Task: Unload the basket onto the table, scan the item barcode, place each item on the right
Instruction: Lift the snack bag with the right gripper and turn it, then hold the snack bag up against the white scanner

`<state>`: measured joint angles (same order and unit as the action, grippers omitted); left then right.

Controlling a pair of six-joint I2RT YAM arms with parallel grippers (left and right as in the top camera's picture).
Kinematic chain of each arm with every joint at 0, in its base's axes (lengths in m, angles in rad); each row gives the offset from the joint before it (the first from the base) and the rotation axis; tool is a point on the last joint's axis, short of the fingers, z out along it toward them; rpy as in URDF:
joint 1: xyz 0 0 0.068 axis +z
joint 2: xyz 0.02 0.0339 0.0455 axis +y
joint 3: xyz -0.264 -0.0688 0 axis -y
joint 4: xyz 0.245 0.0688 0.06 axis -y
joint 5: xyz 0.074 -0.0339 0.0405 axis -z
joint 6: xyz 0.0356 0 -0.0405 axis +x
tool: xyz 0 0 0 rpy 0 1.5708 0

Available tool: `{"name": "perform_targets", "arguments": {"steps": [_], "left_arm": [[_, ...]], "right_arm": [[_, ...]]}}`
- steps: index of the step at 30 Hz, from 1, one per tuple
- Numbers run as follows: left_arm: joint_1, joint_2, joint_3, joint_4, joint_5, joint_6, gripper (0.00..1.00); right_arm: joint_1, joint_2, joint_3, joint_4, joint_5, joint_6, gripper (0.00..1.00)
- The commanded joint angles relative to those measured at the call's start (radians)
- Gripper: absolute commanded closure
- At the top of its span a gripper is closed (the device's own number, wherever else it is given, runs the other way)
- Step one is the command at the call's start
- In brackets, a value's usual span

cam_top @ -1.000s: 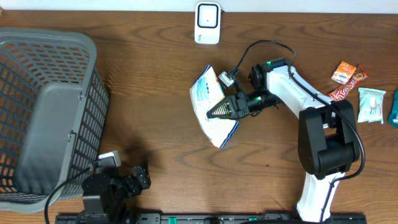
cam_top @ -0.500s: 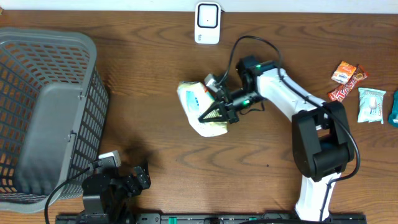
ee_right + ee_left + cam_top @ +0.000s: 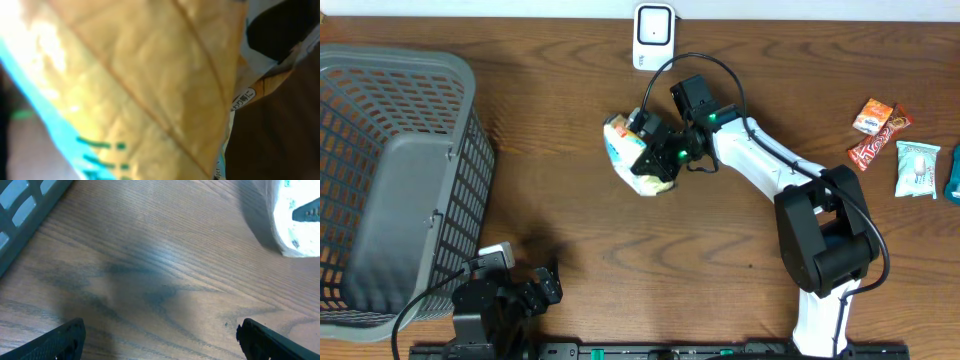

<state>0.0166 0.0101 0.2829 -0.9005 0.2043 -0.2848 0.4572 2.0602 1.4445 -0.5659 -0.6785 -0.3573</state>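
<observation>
Item: bag [image 3: 632, 150], upper centre, below scanner [image 3: 653, 37], pinched by right gripper [image 3: 658, 162]; left gripper [image 3: 161, 337] spread, empty, lower left. Risk, we judge: crumpling may hide the barcode, or the bag slips free.

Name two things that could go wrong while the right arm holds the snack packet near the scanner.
The right tool pinches the crinkly white, blue and yellow snack packet bunched up, so its barcode may be creased or face away from the small white scanner. The arm's black cable loops close to that scanner and might snag.
</observation>
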Motion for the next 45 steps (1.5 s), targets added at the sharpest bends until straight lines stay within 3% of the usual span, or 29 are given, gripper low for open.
{"name": "perform_targets", "arguments": {"steps": [1, 6, 11, 15, 24, 30, 39, 45], "left_arm": [[0.002, -0.005, -0.005, -0.034, 0.001, 0.006, 0.02], [0.002, -0.005, -0.005, -0.034, 0.001, 0.006, 0.02], [0.002, -0.005, -0.005, -0.034, 0.001, 0.006, 0.02], [0.002, -0.005, -0.005, -0.034, 0.001, 0.006, 0.02], [0.002, -0.005, -0.005, -0.034, 0.001, 0.006, 0.02], [0.002, -0.005, -0.005, -0.034, 0.001, 0.006, 0.02], [0.002, -0.005, -0.005, -0.034, 0.001, 0.006, 0.02], [0.002, -0.005, -0.005, -0.034, 0.001, 0.006, 0.02]], "right_arm": [[0.011, -0.002, 0.012, 0.048, 0.146, 0.165, 0.99], [0.000, -0.002, 0.053, 0.080, 0.198, 0.216, 0.99], [0.003, -0.002, 0.142, 0.087, 0.370, 0.213, 0.99], [0.003, -0.002, 0.236, 0.113, 0.462, 0.144, 0.99], [-0.024, 0.025, 0.322, 0.442, 0.586, 0.079, 0.99], [-0.056, 0.197, 0.473, 0.581, 0.602, 0.079, 0.99], [-0.063, 0.497, 0.848, 0.578, 0.598, 0.080, 0.99], [-0.055, 0.531, 0.888, 0.582, 0.598, 0.079, 0.99]]}}
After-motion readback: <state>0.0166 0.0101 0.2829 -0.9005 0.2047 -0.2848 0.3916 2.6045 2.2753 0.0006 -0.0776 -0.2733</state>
